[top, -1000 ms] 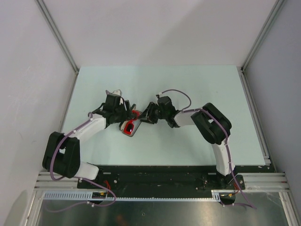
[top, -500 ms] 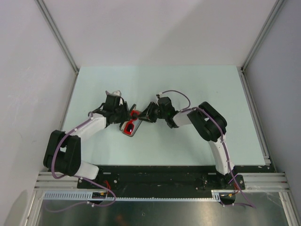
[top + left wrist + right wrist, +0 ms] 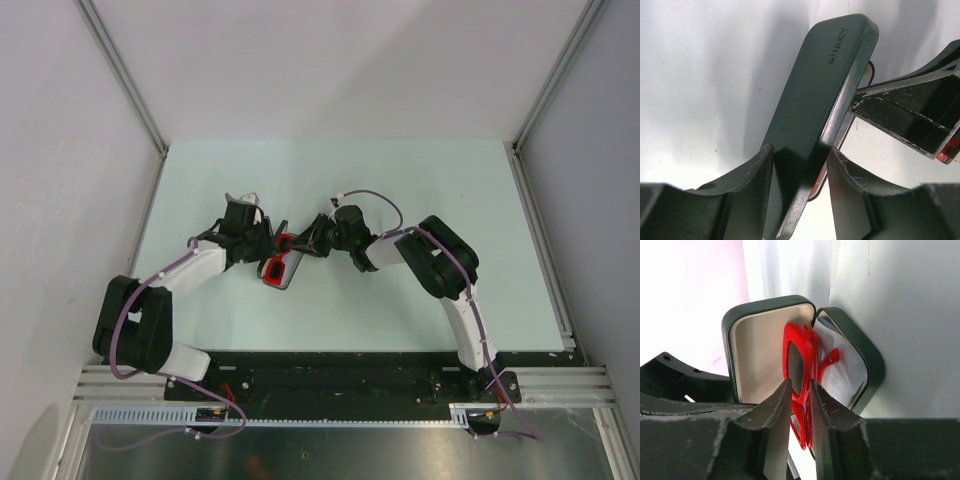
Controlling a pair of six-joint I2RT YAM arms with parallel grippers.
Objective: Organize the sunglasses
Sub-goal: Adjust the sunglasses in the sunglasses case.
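Note:
The red sunglasses (image 3: 801,365) are folded and pinched between my right gripper's (image 3: 800,390) fingers, partly inside the open black case (image 3: 762,340). A grey-blue cloth (image 3: 842,372) lines the case's right half. In the top view the case (image 3: 281,268) lies mid-table with red showing, the right gripper (image 3: 305,243) at its far end and the left gripper (image 3: 266,244) at its left side. In the left wrist view the left gripper (image 3: 800,157) is part open around the case's raised lid (image 3: 820,85), marked SHERY. The right gripper's fingers (image 3: 910,115) show beyond it.
The pale green table (image 3: 420,190) lies between grey walls with metal corner posts (image 3: 125,85). Both arm bases sit on the black rail (image 3: 340,372) at the near edge. The two arms meet over the case at mid-table.
My right gripper has stayed almost in place with the sunglasses, at the case. The left gripper has stayed on the case lid.

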